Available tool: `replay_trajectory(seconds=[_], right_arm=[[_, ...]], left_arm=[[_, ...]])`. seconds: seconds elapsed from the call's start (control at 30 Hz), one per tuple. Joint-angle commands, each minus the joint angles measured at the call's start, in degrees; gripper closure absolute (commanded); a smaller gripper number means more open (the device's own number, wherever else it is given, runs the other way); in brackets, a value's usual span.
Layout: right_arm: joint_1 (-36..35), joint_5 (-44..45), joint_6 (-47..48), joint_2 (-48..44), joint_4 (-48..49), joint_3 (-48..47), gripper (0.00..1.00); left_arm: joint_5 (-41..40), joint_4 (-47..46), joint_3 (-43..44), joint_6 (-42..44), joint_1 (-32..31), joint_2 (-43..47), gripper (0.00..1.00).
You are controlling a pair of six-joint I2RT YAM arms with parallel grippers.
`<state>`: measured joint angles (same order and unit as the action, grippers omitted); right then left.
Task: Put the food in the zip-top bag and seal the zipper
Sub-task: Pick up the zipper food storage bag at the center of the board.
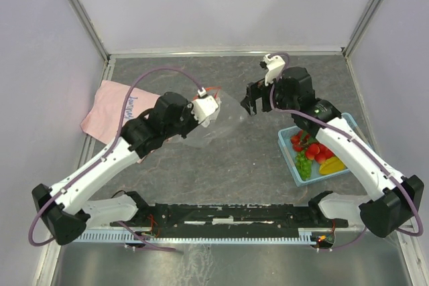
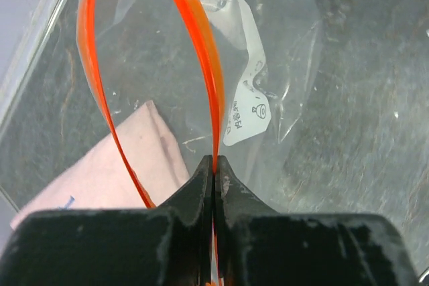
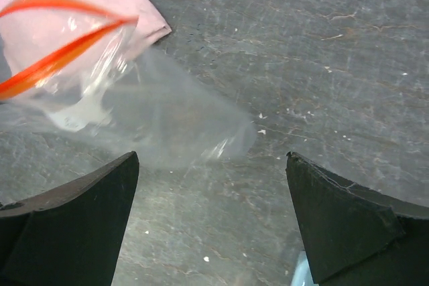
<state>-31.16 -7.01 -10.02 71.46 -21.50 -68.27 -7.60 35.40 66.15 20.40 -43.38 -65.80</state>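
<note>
The zipper (image 2: 203, 58) of the zip-top bag (image 1: 231, 123) is pinched by the left tool (image 2: 214, 165); the right tool (image 1: 251, 106) is spread at the bag's two o'clock.

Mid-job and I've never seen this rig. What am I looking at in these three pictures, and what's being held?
Two robot arms are bolted at the near edge of the table. The overhead picture shows both: the left arm and the right arm. The other two pictures come from a camera on each wrist, looking past that arm's own black jaws. The left jaws are shut on the orange-red zipper of the clear zip-top bag, whose mouth is open. The right jaws are open and empty, facing the bag. The toy fruit sits in the light-blue basket on the right; a pink cloth lies on the left.
</note>
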Motion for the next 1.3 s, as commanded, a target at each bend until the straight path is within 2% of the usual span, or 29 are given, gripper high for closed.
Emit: replay_trajectory(seconds=[0.0,0.3,0.57,0.83,1.07,1.17,1.27], right_arm=[[4.44,-7.81,4.36,-1.91,-0.09,-2.98,0.01],[3.09,-25.94,12.79,2.91,-9.18,-12.38,0.0],[-2.67,-27.68,19.55,9.21,-18.82,-20.07,0.02],[-8.44,-24.44,25.27,13.05,-24.76,-23.22,0.08],[-10.25,-17.1,26.47,15.16,-24.13,-22.43,0.23],[-10.53,-16.05,26.87,15.99,-24.25,-22.52,0.34],[-10.53,-15.51,26.92,16.3,-24.23,-22.46,0.5]], left_arm=[[9.79,-5.84,-4.61,17.62,-0.35,6.73,0.97],[18.68,-2.63,-6.59,30.51,-0.81,8.37,0.97],[24.06,-0.6,-5.85,34.74,-1.48,7.7,0.97],[25.41,0.26,-5.36,34.79,-1.93,6.1,0.97],[27.02,0.73,-5.07,34.7,-2.34,6.24,0.97],[27.88,0.81,-5.15,34.77,-2.46,6.45,0.97],[28.33,0.87,-5.37,34.56,-2.51,6.56,0.97]])
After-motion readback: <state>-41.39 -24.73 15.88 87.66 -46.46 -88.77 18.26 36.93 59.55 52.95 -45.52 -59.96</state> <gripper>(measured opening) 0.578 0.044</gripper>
